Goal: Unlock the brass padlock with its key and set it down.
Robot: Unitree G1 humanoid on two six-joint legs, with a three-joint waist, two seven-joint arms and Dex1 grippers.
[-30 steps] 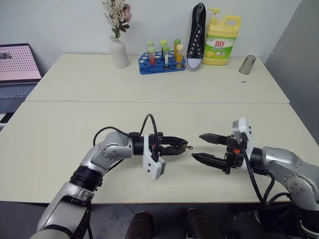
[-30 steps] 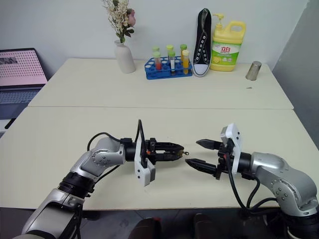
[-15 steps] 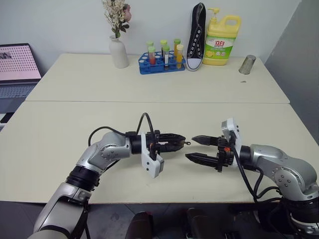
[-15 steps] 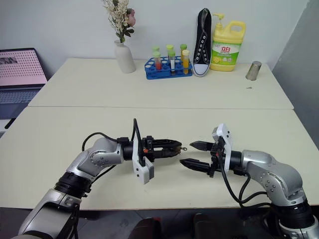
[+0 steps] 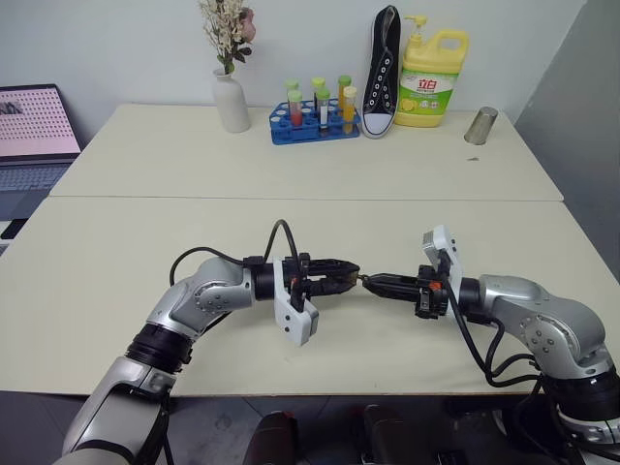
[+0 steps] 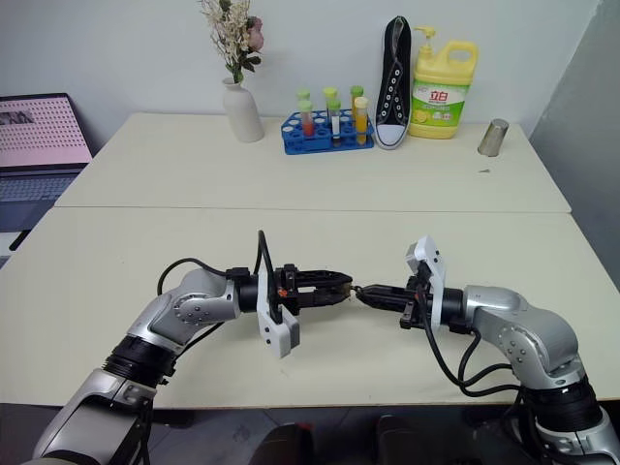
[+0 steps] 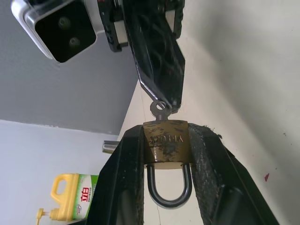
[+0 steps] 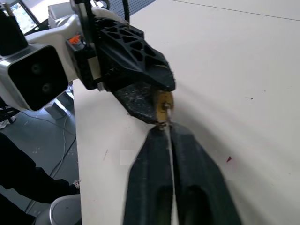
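Note:
The brass padlock (image 7: 166, 143) is clamped between my left gripper's (image 5: 351, 278) two fingers, above the near part of the table, with its shackle (image 7: 168, 187) pointing back toward the wrist. A small silvery key (image 7: 160, 108) sticks out of the padlock's body. My right gripper (image 5: 373, 283) faces the left one tip to tip and is shut on the key's head. In the right wrist view, the right gripper (image 8: 165, 127) meets the padlock (image 8: 163, 101) just past its closed fingertips.
Along the table's far edge stand a white vase with flowers (image 5: 231, 97), a blue test tube rack (image 5: 312, 121), a black sneaker (image 5: 381, 73), a yellow detergent bottle (image 5: 431, 73) and a metal cup (image 5: 480, 126). A laptop (image 5: 34, 136) sits at the far left.
My right gripper has moved left toward the left gripper and closed from wide open onto the key. The left gripper has kept still with the padlock.

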